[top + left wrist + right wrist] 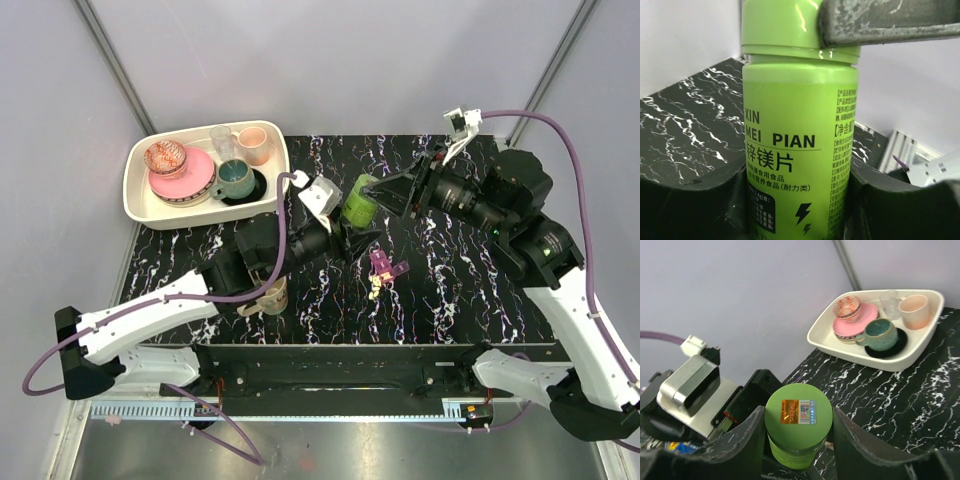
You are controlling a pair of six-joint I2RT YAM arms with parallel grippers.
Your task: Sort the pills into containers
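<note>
So my left jaws are clamped on the bottle [800,150] over the table [470,290] just behind the box [383,262] and pills [374,286], right jaws straddle the cap [798,412] (can't tell if they're biting), so I'd squeeze square first, then twist without tilting.

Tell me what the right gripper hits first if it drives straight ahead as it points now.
The cap of the bottle: it sits between the right gripper's fingers, top facing the wrist. Pushing on would likely press the bottle against the left gripper holding its body. The remaining gap is unclear.
</note>
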